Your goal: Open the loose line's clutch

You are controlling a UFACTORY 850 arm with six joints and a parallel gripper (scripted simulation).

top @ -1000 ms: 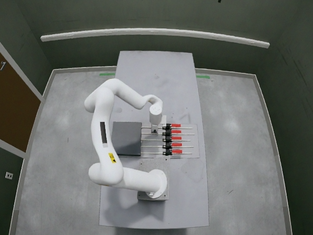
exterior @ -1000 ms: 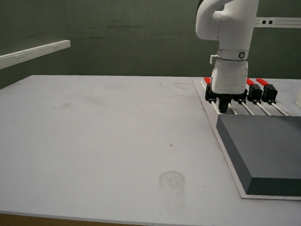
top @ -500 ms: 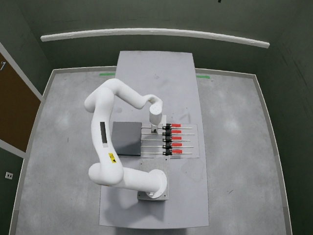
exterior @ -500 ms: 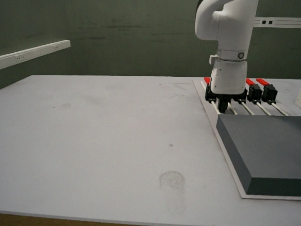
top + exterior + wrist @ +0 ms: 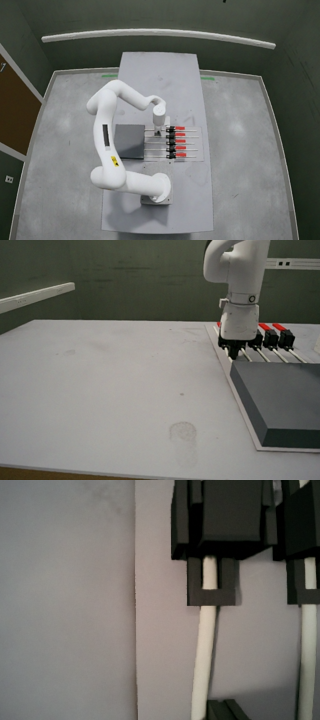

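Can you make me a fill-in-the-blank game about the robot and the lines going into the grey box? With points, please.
1. The levers on the black clutches (image 5: 171,142) (image 5: 286,339) (image 5: 231,510) are coloured ____.
2. The grey console (image 5: 130,140) (image 5: 284,392) has ____ lines coming out of it.
3. The tips of the claw (image 5: 157,133) (image 5: 233,356) (image 5: 222,710) are closed, with ____ held between them.
4. The big robot arm (image 5: 103,134) (image 5: 245,271) is coloured ____.

Missing words: red; five; nothing; white.

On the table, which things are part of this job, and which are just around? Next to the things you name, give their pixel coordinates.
Part of the job:
- five pale lines (image 5: 156,149) (image 5: 204,650)
- black clutches with red levers (image 5: 180,148)
- grey console (image 5: 130,142) (image 5: 281,395)

Just around:
- wall rail (image 5: 155,32) (image 5: 38,296)
- green floor tape (image 5: 208,78)
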